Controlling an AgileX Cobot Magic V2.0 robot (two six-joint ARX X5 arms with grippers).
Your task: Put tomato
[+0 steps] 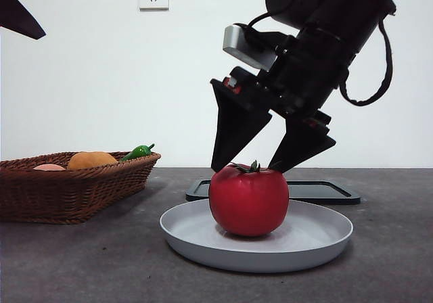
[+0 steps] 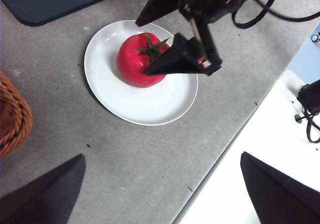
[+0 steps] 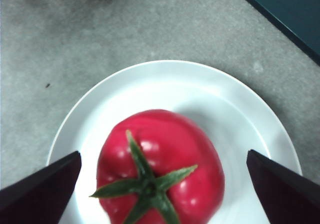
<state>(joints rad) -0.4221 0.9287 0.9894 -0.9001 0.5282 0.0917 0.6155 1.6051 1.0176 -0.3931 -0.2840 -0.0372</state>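
Glossy smooth tomato [image 1: 248, 201], smooth white plate [image 1: 325, 239], woven wicker basket [image 1: 74, 191], matt grey table [image 1: 81, 262]

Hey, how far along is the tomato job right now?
Not picked up yet: the tomato sits on the white plate. In hand: the right gripper is open just above it, jaws either side of the stem, gripping nothing. Left: gripping the tomato and lifting it. The left gripper waits off to the side.
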